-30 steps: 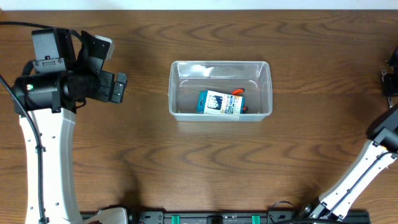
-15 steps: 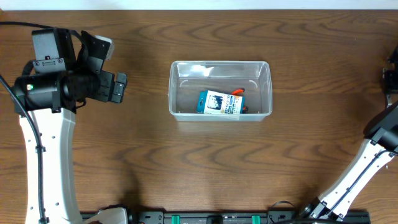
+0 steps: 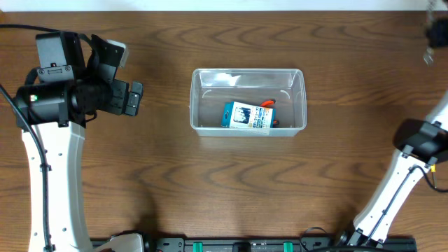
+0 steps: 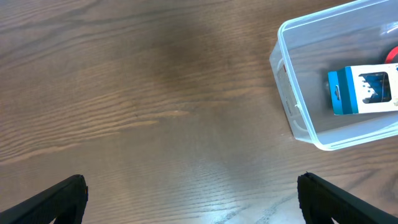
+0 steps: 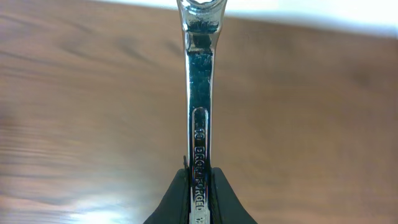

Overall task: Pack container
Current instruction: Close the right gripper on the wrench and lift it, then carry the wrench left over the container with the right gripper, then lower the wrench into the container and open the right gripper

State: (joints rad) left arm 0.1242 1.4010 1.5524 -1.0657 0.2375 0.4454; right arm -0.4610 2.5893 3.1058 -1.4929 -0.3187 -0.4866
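Note:
The clear plastic container (image 3: pixel 248 101) sits at the table's middle; it also shows in the left wrist view (image 4: pixel 298 118). Inside lie a blue-and-white box (image 3: pixel 246 117) and an orange-handled tool (image 3: pixel 269 105). My left gripper (image 3: pixel 133 99) is open and empty, hovering left of the container; its fingertips (image 4: pixel 189 199) show wide apart over bare wood. My right gripper (image 5: pixel 199 193) is shut on a shiny metal wrench (image 5: pixel 200 93), held above the table near its far right edge. In the overhead view only its tip (image 3: pixel 435 31) shows at the top right corner.
The brown wooden table (image 3: pixel 210 189) has a pale far edge (image 5: pixel 298 15). The right arm's elbow (image 3: pixel 420 140) stands at the right edge. The left arm's white link (image 3: pixel 59 189) runs down the left side.
The right arm has swung from the right edge up toward the far right corner, carrying the wrench. The left arm and the container have not moved.

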